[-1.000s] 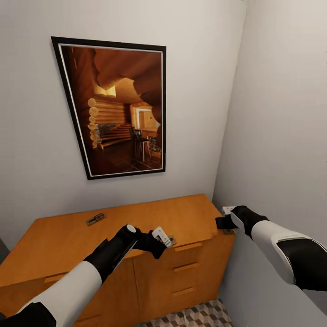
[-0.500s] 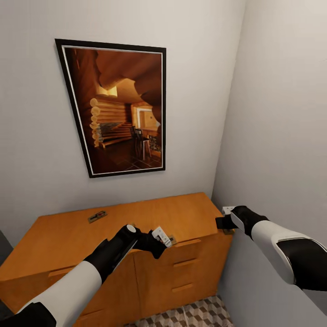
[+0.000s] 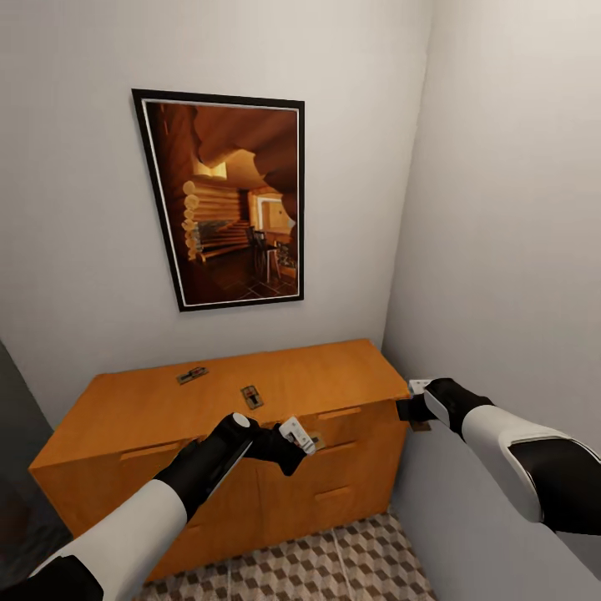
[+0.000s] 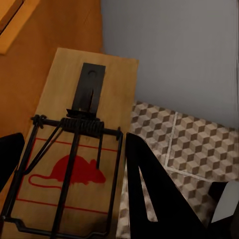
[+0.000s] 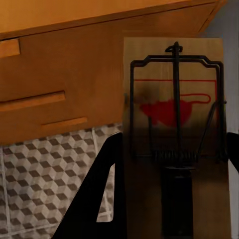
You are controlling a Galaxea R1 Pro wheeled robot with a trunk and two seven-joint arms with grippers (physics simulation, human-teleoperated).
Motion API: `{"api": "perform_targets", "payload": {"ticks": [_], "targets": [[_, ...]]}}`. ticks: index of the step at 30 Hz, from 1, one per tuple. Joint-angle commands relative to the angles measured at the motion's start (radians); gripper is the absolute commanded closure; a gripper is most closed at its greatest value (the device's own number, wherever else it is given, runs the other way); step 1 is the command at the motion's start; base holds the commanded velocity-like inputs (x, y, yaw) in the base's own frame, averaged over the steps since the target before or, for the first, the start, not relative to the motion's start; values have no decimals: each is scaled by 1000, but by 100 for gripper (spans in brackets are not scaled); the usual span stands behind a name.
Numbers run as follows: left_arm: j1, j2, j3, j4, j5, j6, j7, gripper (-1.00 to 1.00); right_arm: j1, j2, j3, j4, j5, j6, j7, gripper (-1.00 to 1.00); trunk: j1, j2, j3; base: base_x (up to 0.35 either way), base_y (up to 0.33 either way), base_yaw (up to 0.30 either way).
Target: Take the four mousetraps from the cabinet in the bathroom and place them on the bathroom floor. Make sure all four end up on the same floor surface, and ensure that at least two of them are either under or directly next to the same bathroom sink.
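Observation:
Two mousetraps lie on the cabinet (image 3: 334, 371) top: one (image 3: 193, 376) near the back left, another (image 3: 250, 396) nearer the middle. In front of the drawers, my left gripper (image 3: 309, 440) is shut on a third mousetrap (image 4: 74, 164), whose red mouse print and black wire face the left wrist camera between the black fingers (image 4: 149, 194). Off the cabinet's right end, my right gripper (image 3: 411, 409) is shut on a fourth mousetrap (image 5: 174, 124), beside a dark finger (image 5: 102, 204). The bathroom floor (image 3: 334, 559) with its cube-pattern tiles lies below both.
The cabinet fills a corner, with a grey wall (image 3: 501, 209) close on the right. A black-framed picture (image 3: 225, 200) hangs above it. Drawer fronts with bar handles (image 3: 334, 494) face me. A dark strip (image 3: 17, 467) borders the cabinet's left side.
The whole view has shifted: the cabinet looks smaller and farther, more tiled floor shows, and the trap near the middle of the cabinet top has come into view. Both arms keep their pose and their traps.

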Motion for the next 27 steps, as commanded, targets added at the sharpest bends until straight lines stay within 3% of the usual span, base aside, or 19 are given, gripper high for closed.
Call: {"api": "perform_targets", "payload": {"ticks": [1,11,27], "targets": [[-1,0,1,-2,-13,0,-6,100,-1,-1,8,-2,-10,6,3,100,0,-2,-2,-339,0,0],[-1,0,1,-2,-14,-2,-6,100,-1,0,8,-2,-10,6,3,100,0,-2,-2,-295,0,0],[-1,9,8,-8,-13,-8,-6,100,-1,10,8,-2,-10,6,4,100,0,-2,-2,-16,0,0]]}}
